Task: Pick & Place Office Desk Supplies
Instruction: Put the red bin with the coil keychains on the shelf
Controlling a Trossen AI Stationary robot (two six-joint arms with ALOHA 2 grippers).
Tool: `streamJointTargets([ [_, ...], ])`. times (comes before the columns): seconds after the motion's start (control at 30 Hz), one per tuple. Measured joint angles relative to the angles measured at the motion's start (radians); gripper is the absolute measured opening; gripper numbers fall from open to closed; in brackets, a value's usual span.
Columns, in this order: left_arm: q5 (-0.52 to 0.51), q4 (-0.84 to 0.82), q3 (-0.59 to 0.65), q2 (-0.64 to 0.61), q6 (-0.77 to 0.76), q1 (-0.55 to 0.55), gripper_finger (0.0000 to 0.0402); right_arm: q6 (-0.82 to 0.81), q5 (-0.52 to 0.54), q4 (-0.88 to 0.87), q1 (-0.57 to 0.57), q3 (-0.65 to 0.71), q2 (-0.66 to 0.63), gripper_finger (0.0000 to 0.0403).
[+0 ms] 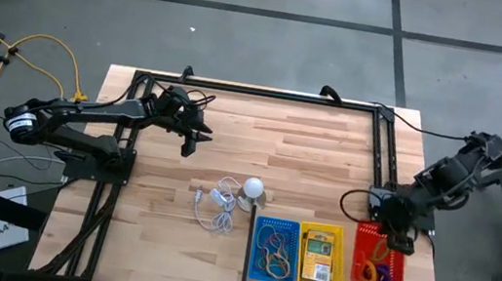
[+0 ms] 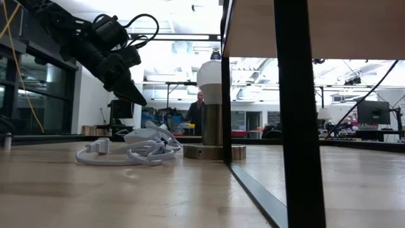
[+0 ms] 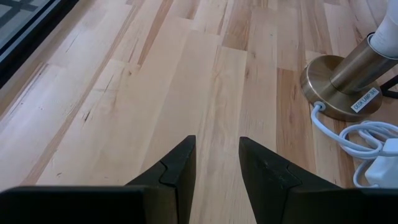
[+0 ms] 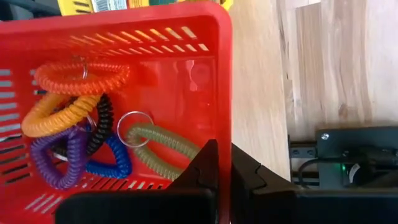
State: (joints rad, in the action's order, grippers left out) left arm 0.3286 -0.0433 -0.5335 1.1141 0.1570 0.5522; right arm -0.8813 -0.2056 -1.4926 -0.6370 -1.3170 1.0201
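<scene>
Two baskets stand along the table's near edge, and a red one is held up in the air. The blue one (image 1: 253, 249) holds rubber bands (image 1: 272, 254), and the yellow one (image 1: 300, 256) holds yellow-and-green packets (image 1: 320, 253). The red basket (image 4: 124, 22) holds several coiled rings (image 4: 81, 78) in orange, purple, blue, black and olive. My right gripper (image 4: 224, 163) is shut on the red basket's far wall. My left gripper (image 3: 216, 155) is open over bare wood at the table's far left, with nothing between its fingers.
A lamp with a white bulb (image 1: 253, 189) on a brass base (image 3: 339, 87) stands mid-table, with its coiled white cord (image 1: 214, 209) beside it. A black frame (image 1: 258, 92) runs round the table. A person (image 2: 199, 107) stands in the room behind.
</scene>
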Motion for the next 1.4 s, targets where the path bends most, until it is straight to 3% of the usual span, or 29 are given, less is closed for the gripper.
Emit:
streamJointTargets([
  [0.3, 0.000, 0.000, 0.000, 0.000, 0.000, 0.000, 0.0118, -0.063, 0.103, -0.004, -0.138, 0.000, 0.039, 0.0002],
  [0.47, 0.000, 0.000, 0.000, 0.000, 0.000, 0.000, 0.0118, -0.058, 0.111, -0.012, -0.167, 0.025, 0.056, 0.0002],
  [1.4, 0.000, 0.000, 0.000, 0.000, 0.000, 0.000, 0.0118, -0.059, 0.094, 0.135, -0.171, 0.194, 0.055, 0.0002],
])
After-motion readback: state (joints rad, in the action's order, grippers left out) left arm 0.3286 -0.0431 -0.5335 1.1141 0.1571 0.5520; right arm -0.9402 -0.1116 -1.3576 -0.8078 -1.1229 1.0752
